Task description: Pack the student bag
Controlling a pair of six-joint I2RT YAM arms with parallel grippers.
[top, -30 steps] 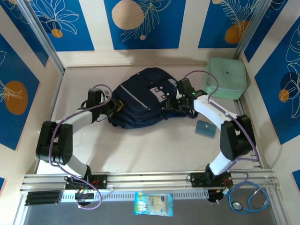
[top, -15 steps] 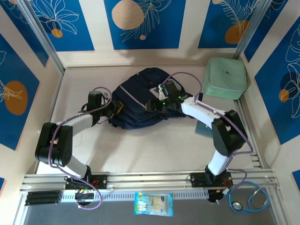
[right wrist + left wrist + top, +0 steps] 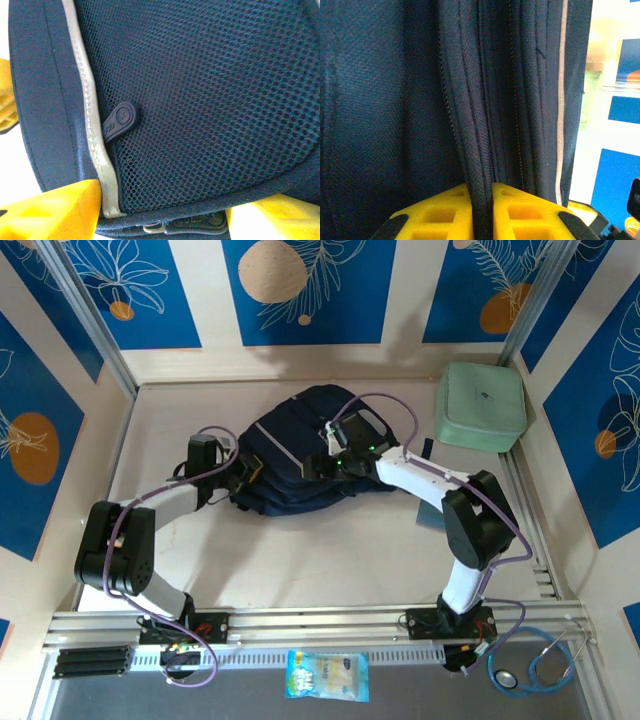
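Lying nearest, on the dark strip in front of the arm bases, a snack packet [image 3: 327,675] and a stethoscope [image 3: 535,665] are waiting, not yet packed. Further in, the student bag [image 3: 295,435] is lying flat in the middle of the counter [image 3: 300,560], and both arms are reaching to it. The left claw [image 3: 482,200] is standing narrow and is pinching a fold of navy fabric beside a zipper track [image 3: 451,115] at the bag's left side. The right claw [image 3: 162,215] is standing wide, its yellow fingers [image 3: 55,212] sitting on either side of the mesh panel [image 3: 210,100], close to a black zip pull [image 3: 120,120]; I cannot tell if they are pressing. At the far right corner a pale green zip case [image 3: 483,405] is resting. I am judging that the step in hand is opening the bag: one claw is anchoring it, the other is seeking the pull. The next move is asking for a fine closing on that small tab, then a pull along the zipper.
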